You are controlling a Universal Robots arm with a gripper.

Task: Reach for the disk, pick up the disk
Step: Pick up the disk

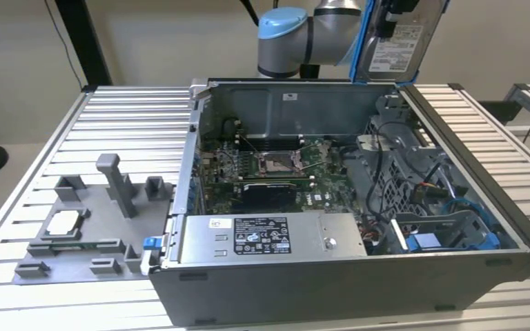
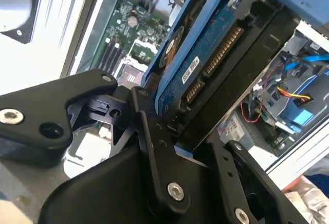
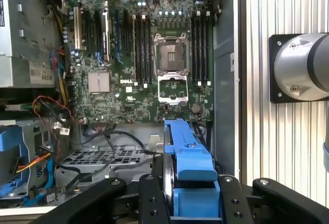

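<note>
A ribbed aluminium table (image 1: 127, 117) stood before a plain pale wall and carried an open computer case (image 1: 339, 293). The disk (image 1: 396, 43) hung upright in the air above the case's far wall, toward the exterior view's right. Its label faced the camera and blue rails ran along its edges. In the second wrist view the gripper (image 2: 187, 131) had its black fingers (image 2: 149, 126) pinched on the end of the disk nearest the wrist, apparently one on each broad face.

Since the hold was at one end only, the disk could probably pivot or slide out if the arm (image 1: 292, 34) jolted. It would then fall toward the case's far wall and the cables just inside it. The loose red and orange cables (image 3: 46, 106) beside the blue drive bay (image 1: 449, 238) looked likely to snag a low pass.

Above the case rim the air was open. Lower down, the case walls and the power supply box (image 1: 265, 238) hemmed the space in. On the exterior view's left, bare slats surrounded a grey fixture (image 1: 108, 200) holding a small chip (image 1: 63, 224).
</note>
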